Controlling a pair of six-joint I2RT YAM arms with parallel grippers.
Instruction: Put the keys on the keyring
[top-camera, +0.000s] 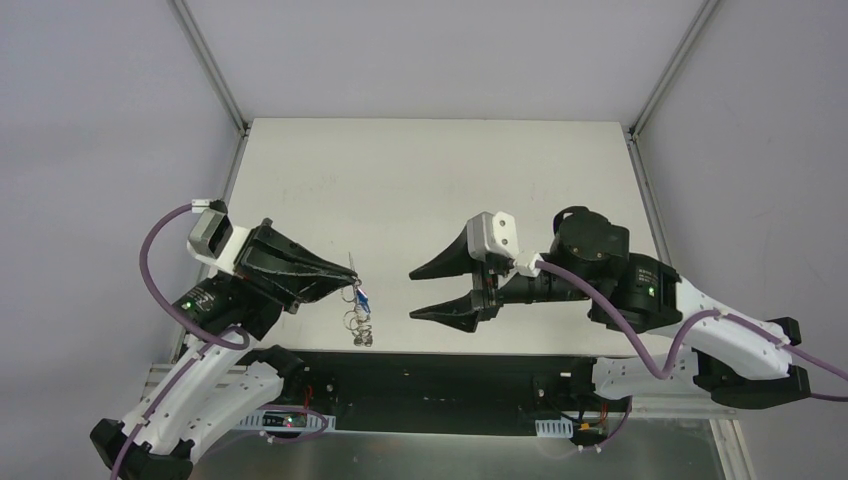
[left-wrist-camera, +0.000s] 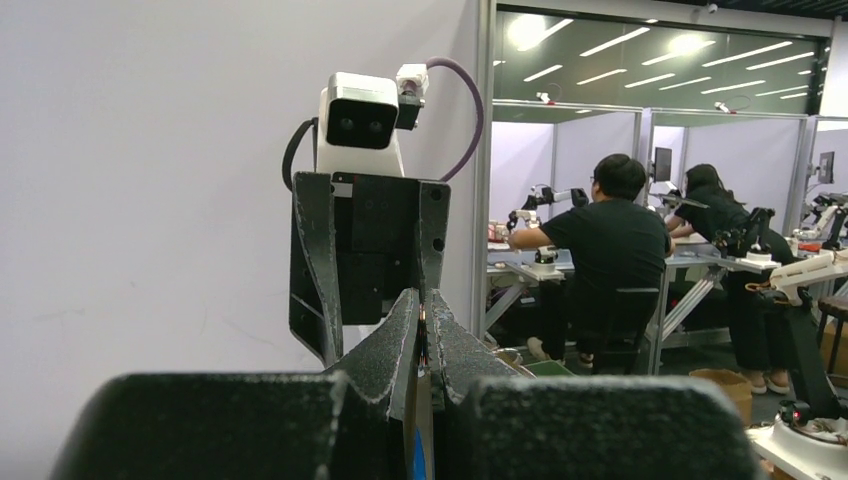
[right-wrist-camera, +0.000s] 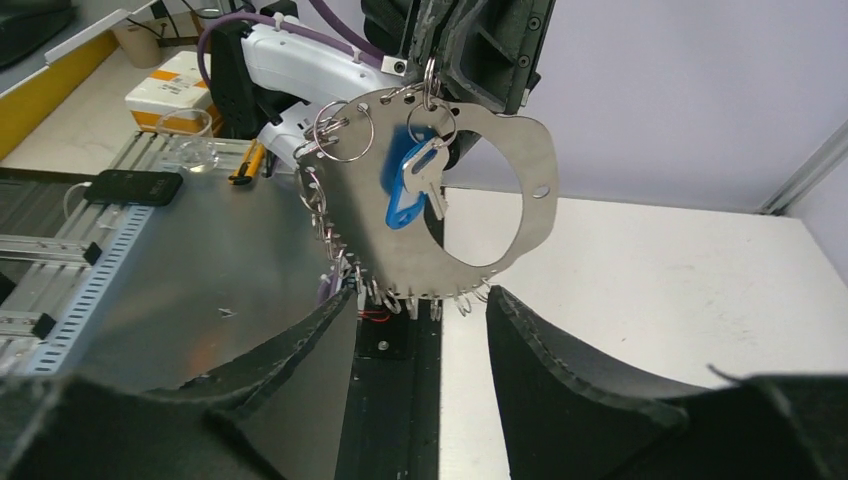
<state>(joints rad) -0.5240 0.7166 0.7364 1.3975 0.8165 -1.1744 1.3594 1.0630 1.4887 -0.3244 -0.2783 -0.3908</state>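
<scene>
Two pincers were in play, and only one was loaded. The left pincer (top-camera: 350, 281) was pressed together on the top edge of the keyring (right-wrist-camera: 365, 235), which it held up off the table (top-camera: 450, 180). The left wrist view showed its fingers (left-wrist-camera: 395, 345) squeezed onto a thin edge with no gap. The keyring hung straight down below those tips, a flat silvery ring with small loops (right-wrist-camera: 345, 130) along part of its rim.

The right pincer (top-camera: 412, 293) was spread and empty, with nothing between its jaws. It faced the left pincer tip to tip, with a clear gap between them. In its own wrist view the ring sat just ahead of and above the right pincer (right-wrist-camera: 420, 296), and the ring's lower loops reached down near the gap between the tips.

One key (right-wrist-camera: 405, 190), blue-headed with a pale blade, hung off a small loop right below the left pincer's grip, dangling beside the ring's opening. From above, the key (top-camera: 362, 297) showed as a blue speck just under the left tips.

Judgement: the threading step looked done for this key, and the right side read as let go. No other key was visible in any view. The next move would call for the left pincer to hold the ring steady. The right would need to fetch another key, if there was one, and line its hole up with a free loop, which would take fine aim since the loops were small.
</scene>
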